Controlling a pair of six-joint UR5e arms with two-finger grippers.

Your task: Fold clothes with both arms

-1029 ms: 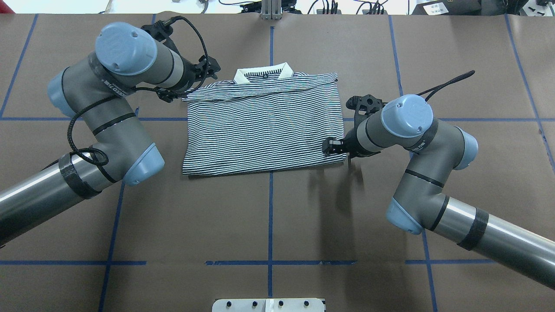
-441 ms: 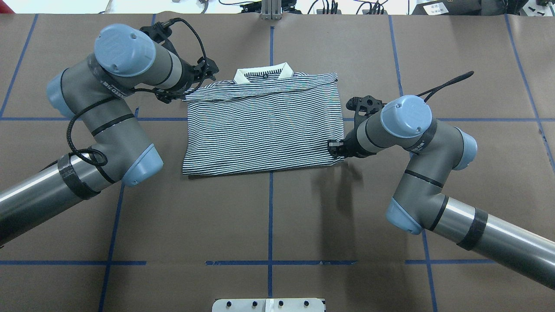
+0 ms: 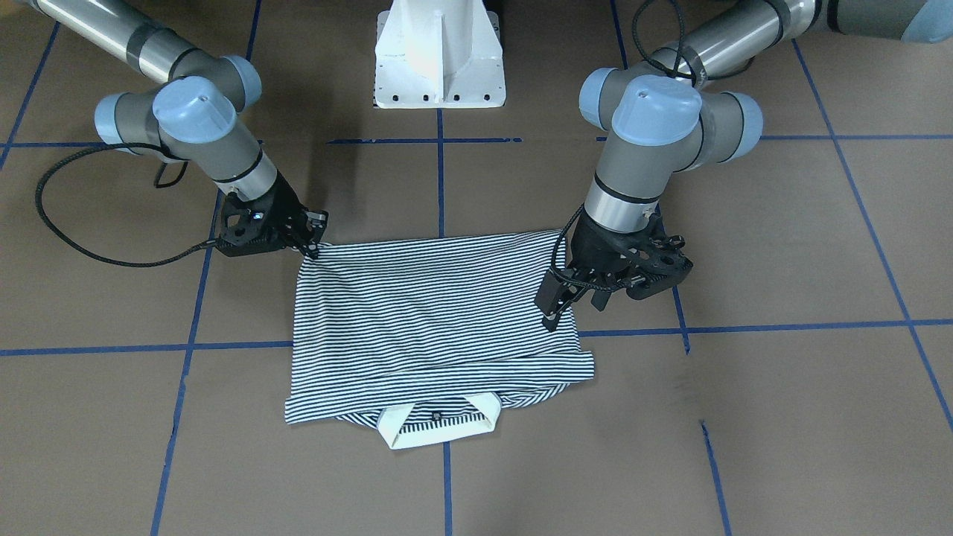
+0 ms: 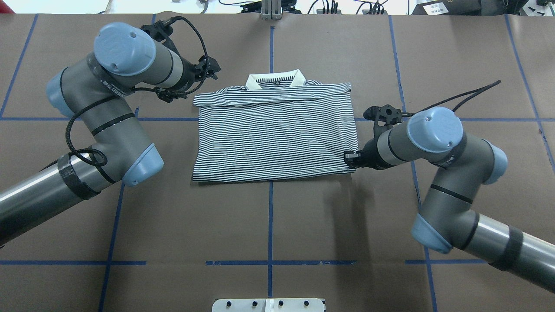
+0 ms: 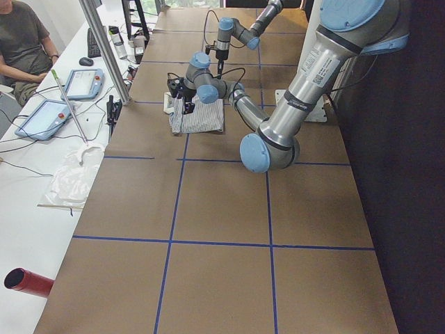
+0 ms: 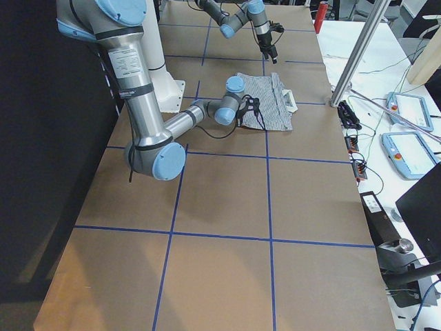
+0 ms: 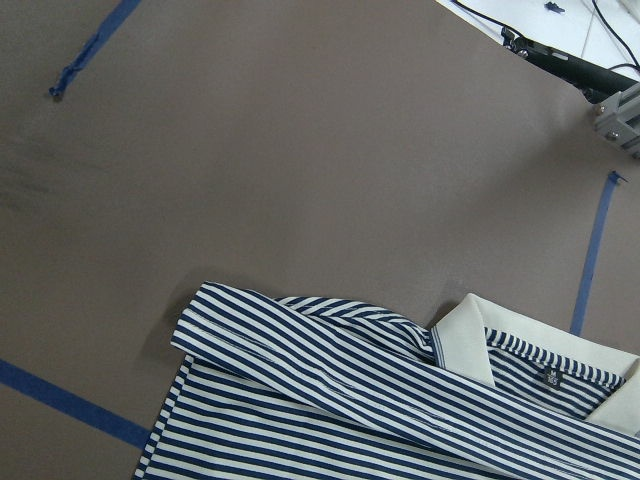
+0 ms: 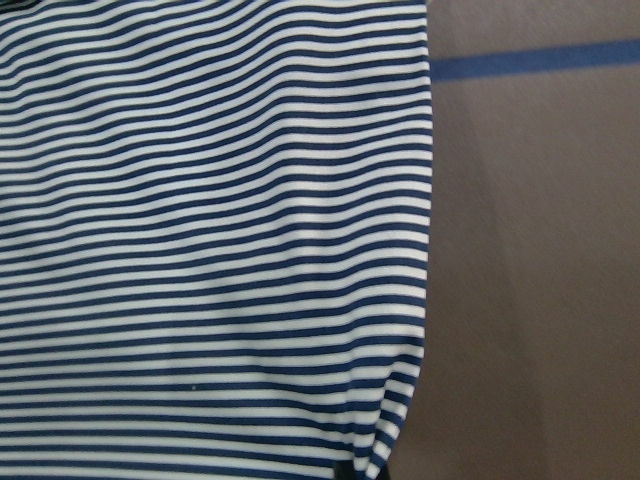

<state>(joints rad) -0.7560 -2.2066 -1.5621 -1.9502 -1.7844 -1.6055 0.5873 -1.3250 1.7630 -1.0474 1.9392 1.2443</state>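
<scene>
Shirt point(image 4: 277, 136) corner in R fingers point(image 4: 349, 155) — L fingers point(image 3: 553, 304) (spread) beside shoulder.

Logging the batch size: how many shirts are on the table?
1: the striped shirt, folded, near the middle of the table, collar away from the robot. Another under it would be hidden.
</scene>
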